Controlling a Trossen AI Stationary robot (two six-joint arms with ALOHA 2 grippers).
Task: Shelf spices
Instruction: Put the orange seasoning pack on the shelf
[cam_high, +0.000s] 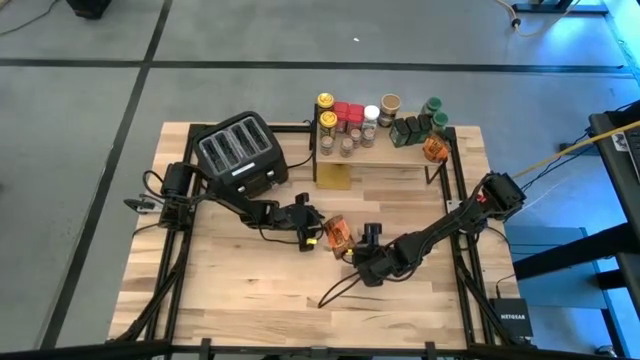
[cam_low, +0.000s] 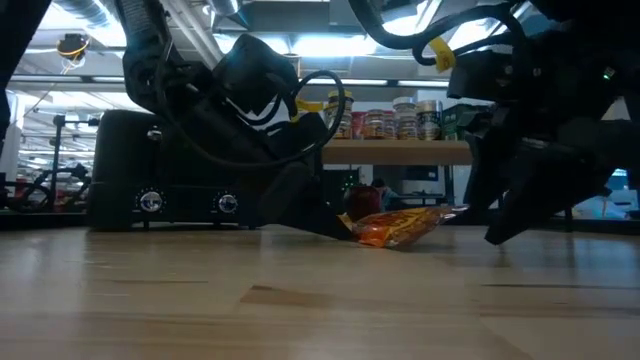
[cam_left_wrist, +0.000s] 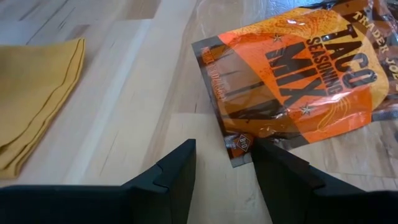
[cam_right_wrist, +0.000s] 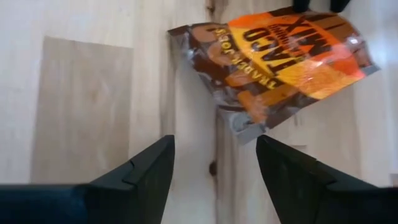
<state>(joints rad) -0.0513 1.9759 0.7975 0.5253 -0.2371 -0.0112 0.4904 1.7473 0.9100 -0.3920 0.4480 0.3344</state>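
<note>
High view: an orange foil packet (cam_high: 337, 235) lies flat on the counter (cam_high: 230, 280) near its middle, between the two grippers. Its face is orange with brown bands and reads "Taco Seasoning Mix"; the foil is crinkled and one corner lifts slightly off the wood in the low view. The left gripper (cam_high: 312, 237) sits just left of the packet, jaws parted with one finger (cam_left_wrist: 283, 177) at the packet's corner and nothing clamped between them. The right gripper (cam_high: 362, 252) hangs just right of and nearer than the packet, jaws spread and empty, the packet lying beyond its fingertips.

At the far side stands the shelf (cam_high: 385, 160), its plank crowded with jars (cam_high: 350, 125) along the back, yellow, red, white, tan and green lids; a second orange packet (cam_high: 434, 150) rests at its right end. The front strip of the plank is bare. A toaster (cam_high: 240, 152) stands left of the shelf, and a yellow cloth (cam_high: 335, 178) lies under the shelf's left part. Near and left of the packet the counter is open wood up to its edges.
</note>
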